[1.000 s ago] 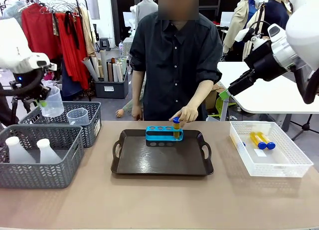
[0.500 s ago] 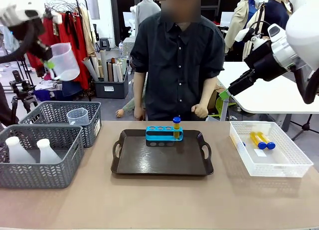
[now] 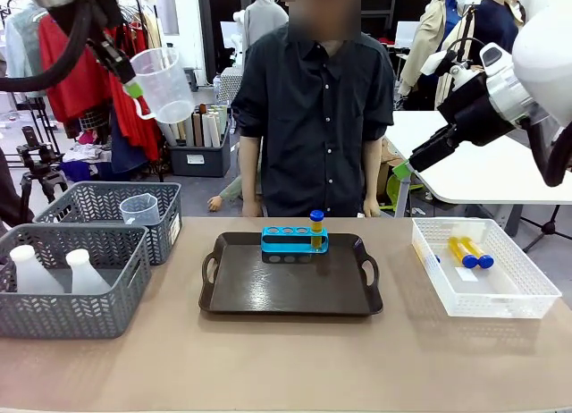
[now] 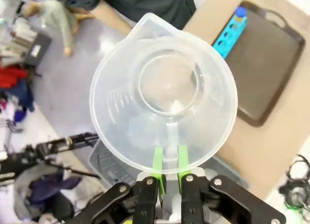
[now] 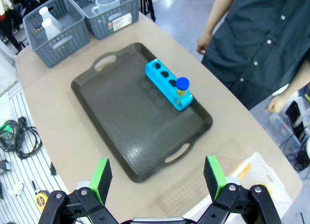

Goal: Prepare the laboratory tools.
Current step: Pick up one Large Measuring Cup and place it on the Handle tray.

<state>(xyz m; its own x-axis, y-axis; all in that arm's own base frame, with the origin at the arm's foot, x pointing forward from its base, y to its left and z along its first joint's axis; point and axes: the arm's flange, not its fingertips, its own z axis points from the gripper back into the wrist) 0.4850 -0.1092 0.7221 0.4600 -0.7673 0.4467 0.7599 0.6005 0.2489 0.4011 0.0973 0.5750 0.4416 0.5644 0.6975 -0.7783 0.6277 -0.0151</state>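
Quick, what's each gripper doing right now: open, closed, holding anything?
Left gripper: closed on the handle of the clear beaker, up in the air.
Right gripper: open, holding nothing.

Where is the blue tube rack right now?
In the front view, the blue tube rack stands at the far middle of the dark tray, just in front of the person, with one blue-capped tube in its rightmost hole.

clear plastic beaker, matt dark tray
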